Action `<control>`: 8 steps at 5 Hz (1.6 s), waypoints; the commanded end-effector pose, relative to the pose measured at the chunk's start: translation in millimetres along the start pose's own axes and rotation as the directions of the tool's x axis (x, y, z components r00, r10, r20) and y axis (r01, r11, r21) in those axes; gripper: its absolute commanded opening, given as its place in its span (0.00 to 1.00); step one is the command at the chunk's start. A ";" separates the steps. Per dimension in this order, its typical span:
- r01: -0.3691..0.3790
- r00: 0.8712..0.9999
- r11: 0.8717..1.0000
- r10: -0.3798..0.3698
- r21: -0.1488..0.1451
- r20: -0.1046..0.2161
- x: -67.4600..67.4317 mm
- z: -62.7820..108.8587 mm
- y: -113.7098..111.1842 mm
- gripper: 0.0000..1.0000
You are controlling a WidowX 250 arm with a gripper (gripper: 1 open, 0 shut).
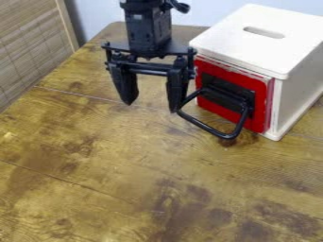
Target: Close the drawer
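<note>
One tool [151, 92], spread wide, left of drawer [232, 95].

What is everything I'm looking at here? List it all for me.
drawer: one, red front with a black plate, in the cabinet at right
handle: one, black loop, sticking out from the drawer front
cabinet: one, white box with a slot on top, back right
table: one, worn brown wood, under everything
blind: one, tan slatted, far left
gripper: one, black, fingers spread open, just left of the handle
</note>
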State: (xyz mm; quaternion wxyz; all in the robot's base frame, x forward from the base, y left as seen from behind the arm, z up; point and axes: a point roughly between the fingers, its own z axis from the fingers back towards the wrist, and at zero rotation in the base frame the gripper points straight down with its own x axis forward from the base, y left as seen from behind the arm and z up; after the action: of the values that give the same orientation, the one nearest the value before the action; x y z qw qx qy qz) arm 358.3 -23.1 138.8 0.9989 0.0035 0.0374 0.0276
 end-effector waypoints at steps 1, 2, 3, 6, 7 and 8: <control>0.040 0.996 0.999 -0.040 0.011 0.085 -1.2 24.6 3.7 1.00; 0.069 0.993 0.997 -0.071 0.022 0.089 2.9 23.3 9.5 1.00; 0.097 0.991 0.995 -0.099 0.030 0.088 6.9 22.5 14.5 1.00; 0.061 0.985 0.998 -0.061 0.007 0.159 23.3 15.7 43.0 1.00; 0.021 0.989 1.000 -0.024 0.022 0.148 20.8 12.8 32.1 1.00; 0.005 0.989 0.999 -0.010 0.035 0.147 19.0 12.8 19.2 1.00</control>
State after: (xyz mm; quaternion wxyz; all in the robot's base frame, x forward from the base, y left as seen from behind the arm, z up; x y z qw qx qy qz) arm 376.6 -1.9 135.1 0.9994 0.0190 -0.0132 0.0258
